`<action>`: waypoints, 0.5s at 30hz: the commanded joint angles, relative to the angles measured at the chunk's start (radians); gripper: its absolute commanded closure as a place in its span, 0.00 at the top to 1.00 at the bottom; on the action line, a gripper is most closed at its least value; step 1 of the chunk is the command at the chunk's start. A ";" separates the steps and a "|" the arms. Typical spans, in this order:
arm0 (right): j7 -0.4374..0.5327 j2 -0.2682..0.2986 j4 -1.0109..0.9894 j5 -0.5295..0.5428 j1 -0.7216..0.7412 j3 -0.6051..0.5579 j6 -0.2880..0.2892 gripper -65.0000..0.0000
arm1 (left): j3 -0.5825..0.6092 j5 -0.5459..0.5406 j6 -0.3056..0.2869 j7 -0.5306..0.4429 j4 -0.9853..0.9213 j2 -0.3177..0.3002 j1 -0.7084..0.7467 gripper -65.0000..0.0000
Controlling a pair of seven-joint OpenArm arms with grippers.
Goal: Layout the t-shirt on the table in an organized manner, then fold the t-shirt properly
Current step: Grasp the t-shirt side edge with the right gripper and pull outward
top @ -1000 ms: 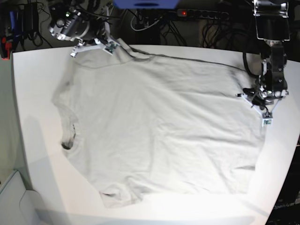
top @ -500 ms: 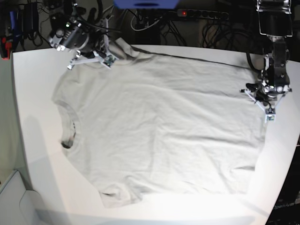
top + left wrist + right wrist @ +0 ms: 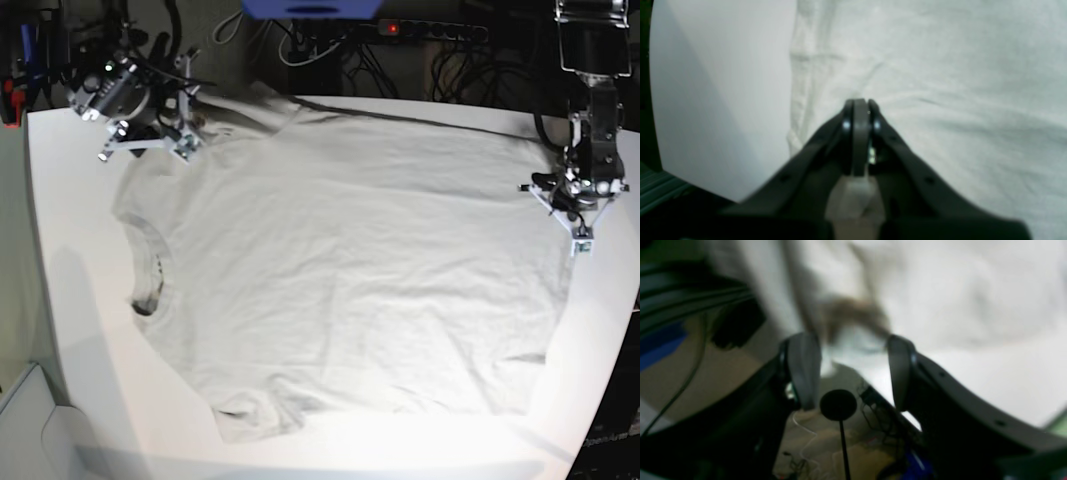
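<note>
The light grey t-shirt (image 3: 340,270) lies spread flat on the white table (image 3: 80,330), its collar (image 3: 150,275) toward the left edge and its hem toward the right. My right gripper (image 3: 148,140) hovers at the far left corner by the upper sleeve. The right wrist view shows that gripper (image 3: 851,341) open, with blurred shirt fabric (image 3: 957,290) beyond its tips and nothing between them. Over the hem at the right edge, my left gripper (image 3: 576,215) is low. In the left wrist view the left gripper (image 3: 858,106) is shut above the shirt (image 3: 940,83), next to bare table (image 3: 723,83).
Cables and a power strip (image 3: 420,30) crowd the dark space behind the table's far edge. A pale box (image 3: 30,420) sits off the near left corner. The shirt's hem reaches close to the table's right edge (image 3: 610,300).
My right gripper has opened, let go of the far sleeve and drawn back to the left. The sleeve now lies flatter. My left gripper shifted slightly right along the hem and stayed shut.
</note>
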 commanded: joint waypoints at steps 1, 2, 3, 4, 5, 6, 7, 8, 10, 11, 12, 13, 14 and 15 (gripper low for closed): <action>0.011 0.009 0.018 -0.008 0.028 0.038 0.017 0.52 | -0.005 0.005 0.005 0.014 0.005 -0.017 -0.004 0.00; 0.011 0.008 0.016 -0.009 0.043 0.074 0.017 0.52 | -0.005 0.005 0.005 0.014 0.005 -0.017 -0.004 0.00; 0.011 0.006 0.016 -0.009 0.062 0.100 0.017 0.52 | -0.005 0.005 0.005 0.014 0.005 -0.015 -0.004 0.00; 0.011 0.006 0.016 -0.011 0.086 0.121 0.017 0.51 | -0.005 0.005 0.005 0.014 0.005 -0.013 -0.004 0.00; 0.011 0.005 0.014 -0.011 0.109 0.135 0.017 0.51 | -0.005 0.005 0.005 0.014 0.005 -0.013 -0.004 0.00; 0.011 0.005 0.013 -0.011 0.129 0.141 0.017 0.51 | -0.005 0.005 0.005 0.014 0.005 -0.013 -0.004 0.00; 0.011 0.005 0.010 -0.011 0.148 0.144 0.017 0.50 | -0.005 0.005 0.005 0.014 0.005 -0.012 -0.004 0.00; 0.011 0.005 0.004 -0.011 0.166 0.144 0.017 0.47 | -0.005 0.005 0.005 0.014 0.005 -0.012 -0.004 0.00; 0.011 0.005 -0.010 -0.011 0.192 0.144 0.017 0.38 | -0.005 0.005 0.005 0.014 0.005 -0.012 -0.004 0.00; 0.011 -0.001 -0.018 -0.011 0.201 0.143 0.017 0.31 | -0.005 0.005 0.005 0.014 0.005 -0.010 -0.004 0.00; 0.016 -0.020 -0.035 -0.011 0.212 0.143 0.017 0.23 | -0.005 0.005 0.005 0.014 0.005 -0.010 -0.004 0.00; 0.019 -0.034 -0.055 -0.013 0.228 0.143 0.017 0.15 | -0.005 0.005 0.005 0.014 0.005 -0.010 -0.004 0.00; 0.021 -0.040 -0.084 -0.013 0.246 0.143 0.017 0.06 | -0.005 0.005 0.005 0.014 0.005 -0.010 -0.004 0.00; 0.021 -0.043 -0.117 -0.013 0.266 0.143 0.017 0.00 | -0.005 0.005 0.005 0.014 0.005 -0.010 -0.004 0.00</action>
